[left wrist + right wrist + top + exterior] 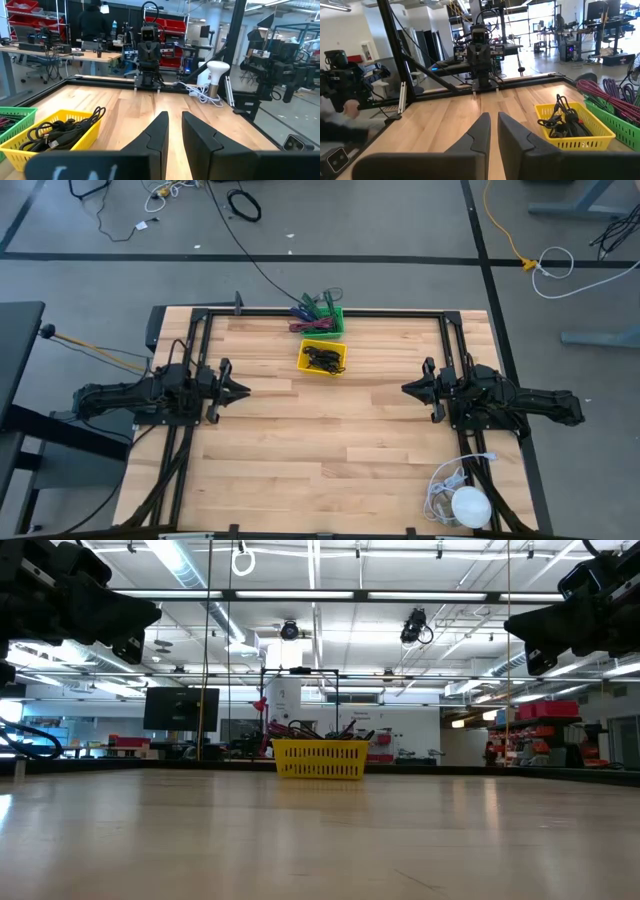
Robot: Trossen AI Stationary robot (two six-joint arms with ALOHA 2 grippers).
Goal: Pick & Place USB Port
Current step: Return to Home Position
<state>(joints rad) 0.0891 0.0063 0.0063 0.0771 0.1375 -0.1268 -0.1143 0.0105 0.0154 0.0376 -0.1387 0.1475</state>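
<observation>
A yellow basket (323, 358) (320, 758) (55, 135) (572, 127) stands on the table near the middle of the far edge and holds a tangle of black cables (323, 359). I cannot pick out a single USB part among them. Behind it stands a green basket (325, 322) (615, 120) with purple and red cables. My left gripper (243, 390) (175, 116) hovers over the table's left side and my right gripper (405, 388) (493, 116) over its right. They point at each other, the left slightly open, the right shut, both holding nothing.
A white bulb-shaped lamp (468, 505) (215, 75) with a coiled white cord sits at the near right corner. A black frame (320, 311) runs along the table's far and side edges. Bare wood lies between the grippers. A person in dark clothes (95, 22) stands in the room beyond.
</observation>
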